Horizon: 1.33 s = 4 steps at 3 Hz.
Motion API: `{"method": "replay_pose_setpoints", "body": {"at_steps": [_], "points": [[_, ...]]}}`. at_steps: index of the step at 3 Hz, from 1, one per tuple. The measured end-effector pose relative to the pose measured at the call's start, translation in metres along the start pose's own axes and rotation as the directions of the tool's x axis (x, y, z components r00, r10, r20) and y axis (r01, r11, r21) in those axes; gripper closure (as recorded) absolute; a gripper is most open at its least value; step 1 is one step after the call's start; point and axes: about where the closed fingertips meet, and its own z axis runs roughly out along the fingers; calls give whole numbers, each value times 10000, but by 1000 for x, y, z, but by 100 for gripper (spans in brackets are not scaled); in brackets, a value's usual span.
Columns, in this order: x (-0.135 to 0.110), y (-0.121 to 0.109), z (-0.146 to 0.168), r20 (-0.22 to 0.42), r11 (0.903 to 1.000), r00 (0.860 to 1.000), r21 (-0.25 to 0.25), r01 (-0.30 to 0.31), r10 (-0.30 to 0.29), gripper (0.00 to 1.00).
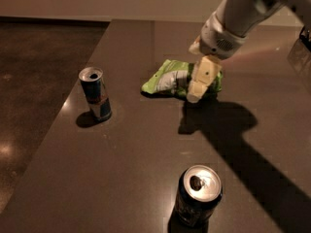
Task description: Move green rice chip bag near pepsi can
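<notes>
The green rice chip bag (167, 77) lies flat on the dark table, right of centre toward the back. My gripper (197, 89) hangs down from the upper right, right over the bag's right half, and hides part of it. Whether it touches the bag does not show. The pepsi can (198, 195), dark blue with a shiny silver top, stands upright near the front edge, well in front of the bag.
A slimmer blue-and-silver can with a red band (95, 94) stands upright at the left, close to the table's left edge (58, 115). Beyond that edge is the dark floor (34, 81). The arm's shadow falls across the table's right side.
</notes>
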Motion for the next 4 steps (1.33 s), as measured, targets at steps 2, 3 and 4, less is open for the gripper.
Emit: {"method": "replay_pose_setpoints", "body": {"at_steps": [2,3,4], "points": [[2,-27,27,256,9992,9993,281,-297,290,0],[4,-34,34,57,9990,9998,401,-203,201,17],[8,-37,36,-343,9986,9994,525,31,-13,40]]}}
